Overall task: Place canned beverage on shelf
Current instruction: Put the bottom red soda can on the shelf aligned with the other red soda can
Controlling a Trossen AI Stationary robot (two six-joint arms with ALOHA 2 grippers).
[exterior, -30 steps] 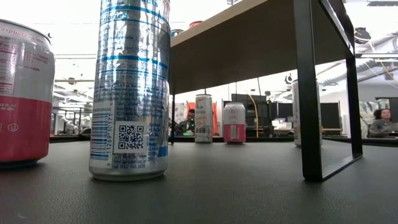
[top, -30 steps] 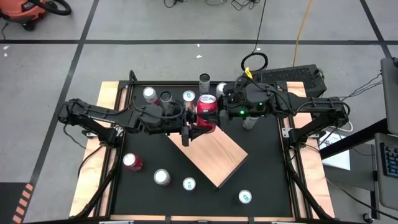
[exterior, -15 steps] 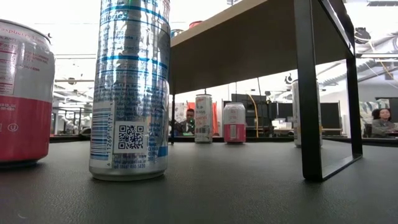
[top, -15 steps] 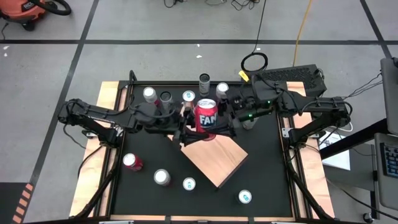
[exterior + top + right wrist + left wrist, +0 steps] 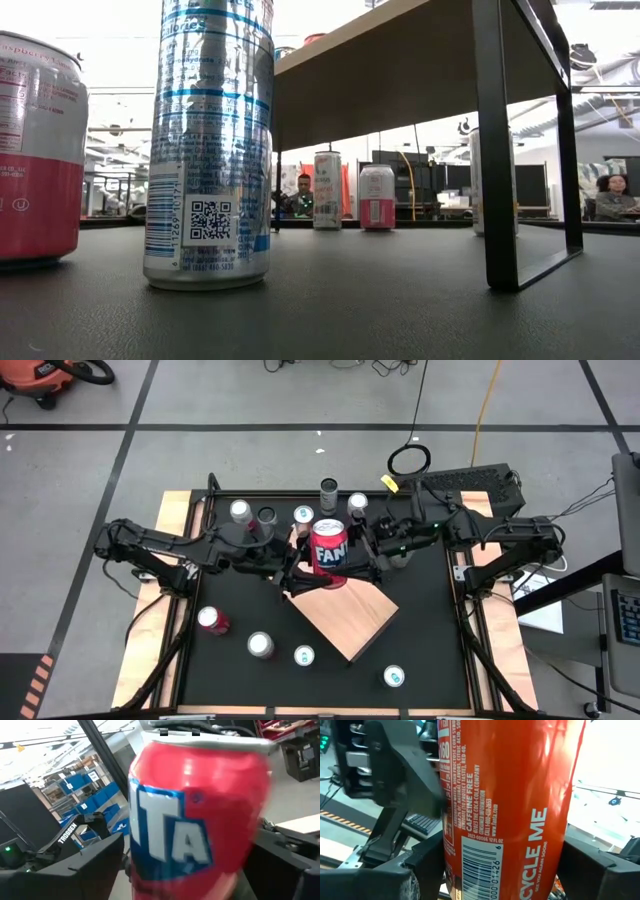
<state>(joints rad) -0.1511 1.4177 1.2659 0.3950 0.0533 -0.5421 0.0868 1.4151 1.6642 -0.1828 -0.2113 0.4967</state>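
Can [image 5: 330, 550] — red, held upright over the shelf's [image 5: 350, 615] far corner, not yet set down | left gripper [image 5: 297, 565] jaws clamped on it | right gripper [image 5: 365, 548] jaws spread wide, just beside it | since earlier: can handed right to left — right jaws have let go.

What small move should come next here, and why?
Probably the left gripper carries the red Fanta can further over the wooden shelf and lowers it: the can, gripped by the left fingers, hangs at the shelf's far corner, while the right gripper flanks it, apparently open.
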